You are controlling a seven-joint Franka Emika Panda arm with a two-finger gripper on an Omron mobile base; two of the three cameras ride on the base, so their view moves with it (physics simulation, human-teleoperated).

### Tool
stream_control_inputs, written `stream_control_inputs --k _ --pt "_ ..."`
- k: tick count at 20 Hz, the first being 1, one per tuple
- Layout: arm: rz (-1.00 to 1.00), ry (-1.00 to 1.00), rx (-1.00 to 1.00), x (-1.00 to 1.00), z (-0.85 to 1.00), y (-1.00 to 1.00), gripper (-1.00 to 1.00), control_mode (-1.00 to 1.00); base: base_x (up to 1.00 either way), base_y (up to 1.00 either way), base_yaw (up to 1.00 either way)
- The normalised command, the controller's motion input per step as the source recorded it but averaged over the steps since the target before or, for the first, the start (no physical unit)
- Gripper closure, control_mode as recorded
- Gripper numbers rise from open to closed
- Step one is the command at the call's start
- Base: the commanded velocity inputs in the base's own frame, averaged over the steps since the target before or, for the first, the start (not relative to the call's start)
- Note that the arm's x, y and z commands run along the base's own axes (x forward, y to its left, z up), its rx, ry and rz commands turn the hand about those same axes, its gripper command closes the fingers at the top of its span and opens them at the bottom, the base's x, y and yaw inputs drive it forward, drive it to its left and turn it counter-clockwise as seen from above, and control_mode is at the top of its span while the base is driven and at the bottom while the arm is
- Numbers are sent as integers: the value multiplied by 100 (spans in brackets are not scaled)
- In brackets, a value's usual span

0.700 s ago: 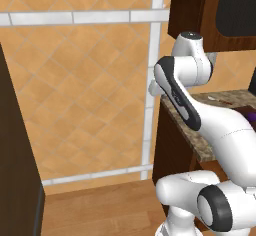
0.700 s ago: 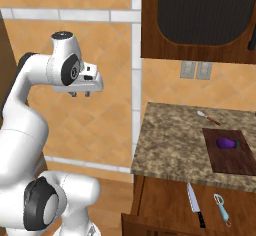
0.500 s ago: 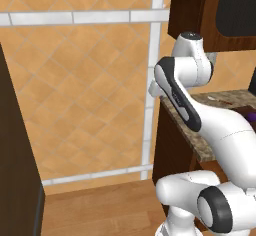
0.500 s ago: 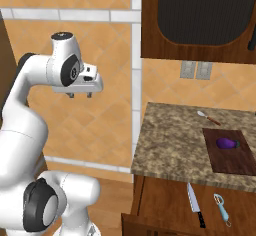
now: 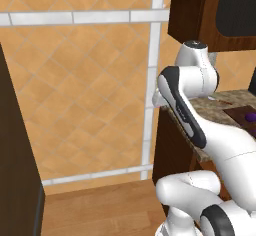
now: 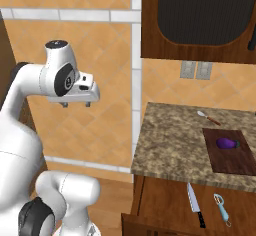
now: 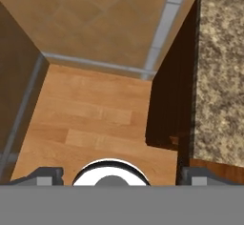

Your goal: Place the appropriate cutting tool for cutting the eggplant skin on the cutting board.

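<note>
The small glossy purple eggplant (image 6: 225, 142) lies lengthwise toward three o'clock on the dark reddish-brown wooden cutting board (image 6: 230, 158); the empty gripper (image 6: 76, 104) hangs spread.

The arm (image 6: 20, 130) is glossy white, built of thick rounded segments — each joint is marked by a dark grey to black disc or band, with a long black stripe running down one link in the left base view. At its top sits a flat dark cap, and the base (image 5: 195, 200) is a bulging white shell with a dark round joint face. The hand (image 6: 76, 103) is a white block with a small dark patch on its side and two short dark finger tips (image 6: 64, 104) beneath — set wide apart.
</note>
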Motion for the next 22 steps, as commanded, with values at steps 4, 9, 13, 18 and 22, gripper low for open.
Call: stream_control_inputs --k 4,9,13,18,22 --pt "0 0 -11 -49 -21 10 -100 -100 0 0 0" --pt "0 0 -12 -42 -21 13 -100 -100 0 0 0" --pt "0 0 -7 -33 -10 2 -100 -100 0 0 0" --pt "0 -2 -1 -17 0 -4 -100 -100 0 0 0" --pt "-2 -4 0 0 0 -36 -100 -100 0 0 0"
